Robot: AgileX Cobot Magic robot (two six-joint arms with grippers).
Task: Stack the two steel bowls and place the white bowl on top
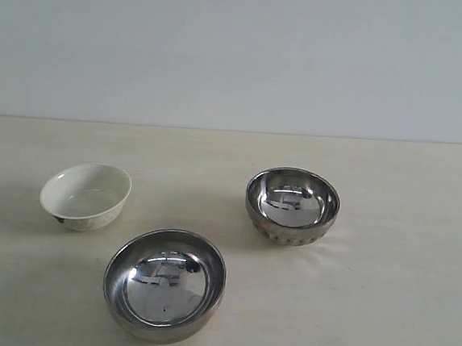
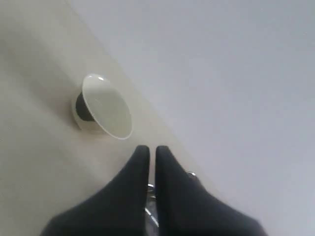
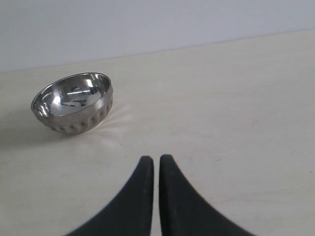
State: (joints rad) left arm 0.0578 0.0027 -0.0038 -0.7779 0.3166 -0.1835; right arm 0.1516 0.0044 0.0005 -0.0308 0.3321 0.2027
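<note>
**A:** How did the two claws stand at that moment?

**B:** The right claw [image 3: 156, 157] had its jaws fully shut, and it held nothing. The left claw [image 2: 148, 147] was nearly closed and empty. Neither one touched a bowl.

**A:** And where were the bowls?

**B:** The ribbed steel bowl [image 3: 74, 104] stood upright on the surface [image 1: 396, 317], ahead of the right claw. The white bowl [image 2: 106, 108] was ahead of the left claw, and in the exterior view it sat at the left and seemed a little tilted. The smooth steel bowl [image 1: 165, 283] was nearest to that camera, between the other two and apart from both.

**A:** What did the first step ask for?

**B:** In my judgement nothing was stacked yet. The right claw had to open wide first. Then it should take the ribbed bowl by the rim, one jaw inside and one outside, because the polished wall could slip. It should lower that bowl centred into the wider smooth bowl and release only once it was seated.
</note>
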